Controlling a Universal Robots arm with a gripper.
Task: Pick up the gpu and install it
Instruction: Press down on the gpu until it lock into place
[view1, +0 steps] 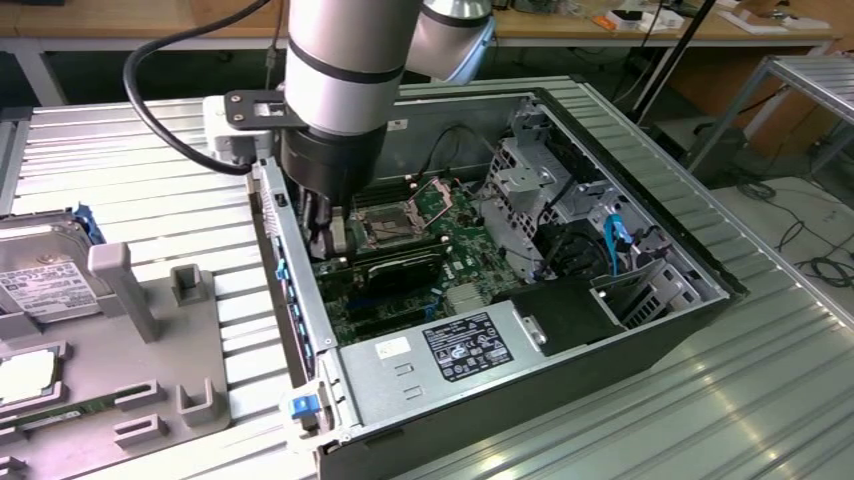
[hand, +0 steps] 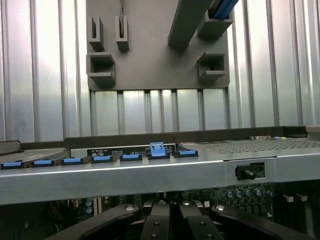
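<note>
Nearest in the exterior view, the power supply (view1: 461, 348) is sitting at the front corner of the open case (view1: 667, 300). Just behind it the gpu (view1: 398, 268) is lying low over the motherboard as a dark slab, and it appears to be at its slot. Its long axis is running across the board, from the rear wall at the exterior view's left toward the drive cage on the right. I cannot make out which way the fan face is pointing.

The gripper (view1: 327, 240) is reaching down into the case at the card's rear-wall end, with its jaws closed together. In the wrist view the dark fingers (hand: 160, 227) are meeting below the case wall. They are not pinching the card; whether they are pressing near it is not clear.

The card is probably light, stiff and fragile. Its edges or the metal bracket end look like the safest places to hold it, keeping off the fan and the components.

Farther back, the CPU socket (view1: 387, 222) is lying exposed.
</note>
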